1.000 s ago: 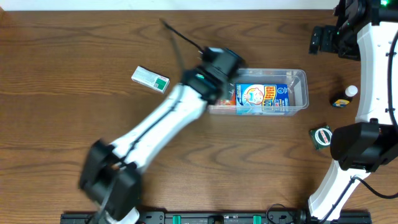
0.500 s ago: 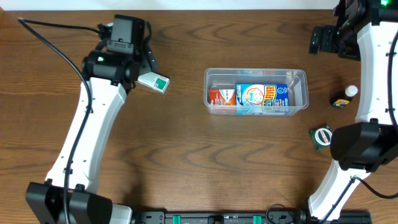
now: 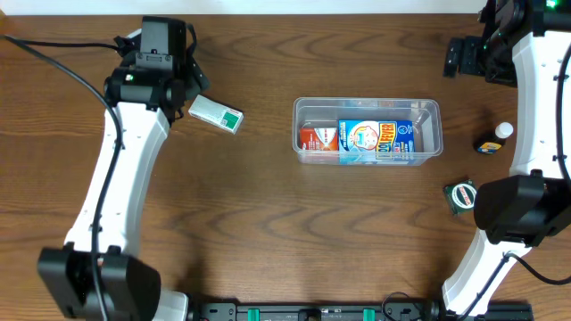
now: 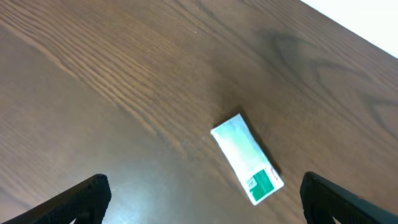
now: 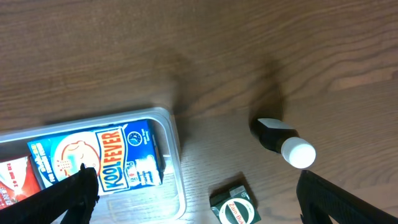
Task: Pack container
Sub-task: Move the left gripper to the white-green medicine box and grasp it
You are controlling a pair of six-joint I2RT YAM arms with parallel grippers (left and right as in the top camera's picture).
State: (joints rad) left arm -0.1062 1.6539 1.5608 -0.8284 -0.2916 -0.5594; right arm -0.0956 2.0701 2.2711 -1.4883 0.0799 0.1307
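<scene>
The clear container point(image 3: 368, 102) stands right of centre and holds a blue carton point(image 3: 376, 143) and a small red box point(image 3: 317, 138). A white and green box point(image 3: 217, 113) lies on the table to its left. My left gripper point(image 3: 186, 86) hovers just left of that box, open and empty. The left wrist view shows the box point(image 4: 247, 158) ahead of the spread fingers point(image 4: 202, 205). My right gripper point(image 3: 464, 55) is high at the far right, open and empty. The right wrist view point(image 5: 199, 205) shows the container's corner point(image 5: 176, 162) and the carton point(image 5: 93, 155).
A small dark bottle with a white cap point(image 3: 493, 141) and a green round-label tin point(image 3: 461, 196) lie right of the container. Both also show in the right wrist view, the bottle point(image 5: 283, 143) and the tin point(image 5: 233, 205). Bare wooden table lies elsewhere.
My left arm swung from the container's left end to the far left, beside the white and green box. The red box lies uncovered in the container. The right arm has not moved.
</scene>
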